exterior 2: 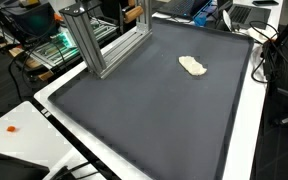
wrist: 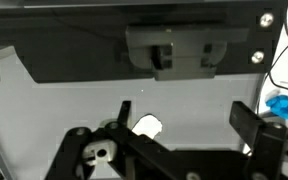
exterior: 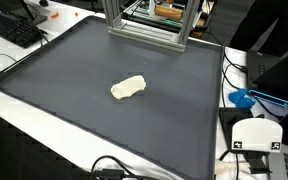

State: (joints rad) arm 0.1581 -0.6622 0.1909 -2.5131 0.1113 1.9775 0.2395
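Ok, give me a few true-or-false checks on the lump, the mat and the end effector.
1. The pale lump lies on the dark mat. True.
2. The end effector grips the lump. False: the lump lies free on the mat, and in the wrist view the jaws stand apart.
3. A keyboard sits off the mat. True.
4. Several lumps lie on the mat. False: only one.

Dark mat [exterior: 74,80], white table [exterior: 24,130], aluminium frame [exterior 2: 94,50], black keyboard [exterior: 14,28]
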